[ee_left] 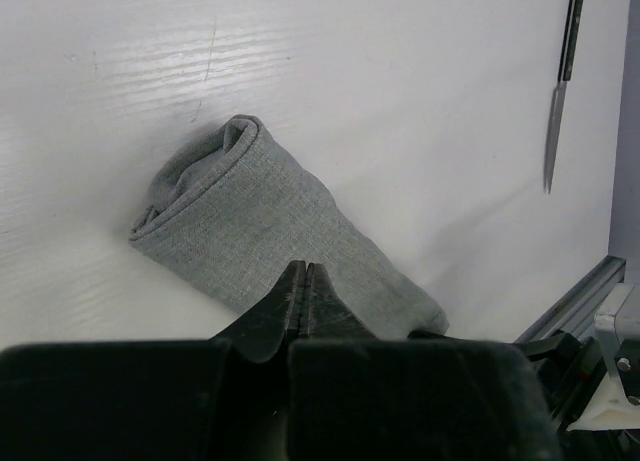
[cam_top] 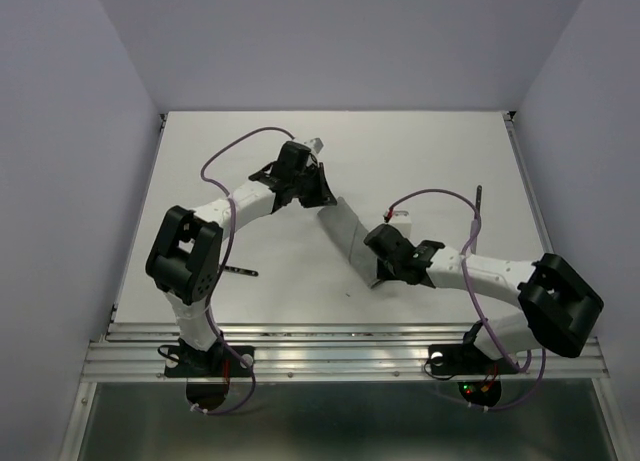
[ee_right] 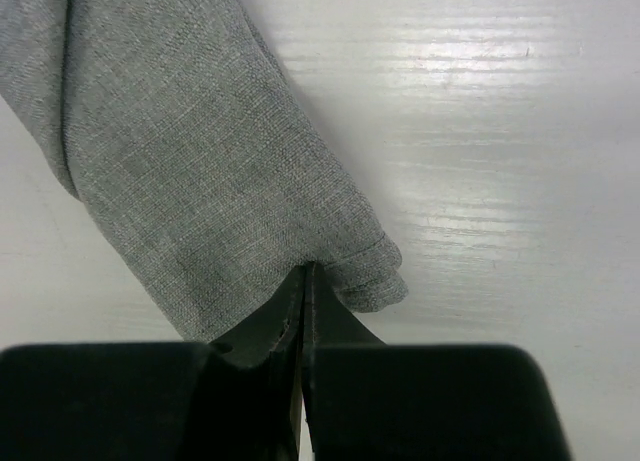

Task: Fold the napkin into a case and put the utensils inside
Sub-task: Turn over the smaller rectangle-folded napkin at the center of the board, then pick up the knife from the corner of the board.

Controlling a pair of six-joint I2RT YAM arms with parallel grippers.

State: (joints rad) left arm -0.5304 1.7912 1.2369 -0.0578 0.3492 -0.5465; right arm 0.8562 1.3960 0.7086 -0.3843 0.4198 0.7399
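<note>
on the table (cam_top: pixel 450 151), one folded napkin (cam_top: pixel 347 233), two utensils (cam_top: pixel 480 203), left gripper (ee_left: pixel 305 273) and right gripper (ee_right: pixel 306 273) clenched

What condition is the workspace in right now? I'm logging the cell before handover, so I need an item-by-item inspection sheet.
Surface: white table, faintly scuffed.
Job's things: napkin folded into a narrow grey strip, lying diagonally; far utensil and near utensil lie apart from it, not inside.
Clutter: small white block by the right wrist; cannot tell whether it is loose or part of the arm.
Grippers: left gripper and right gripper both shut, tips at opposite ends of the napkin; cannot tell whether cloth is pinched.
Cables: purple cables loop along both arms.
Surroundings: pale walls; metal rail at the near edge.
</note>
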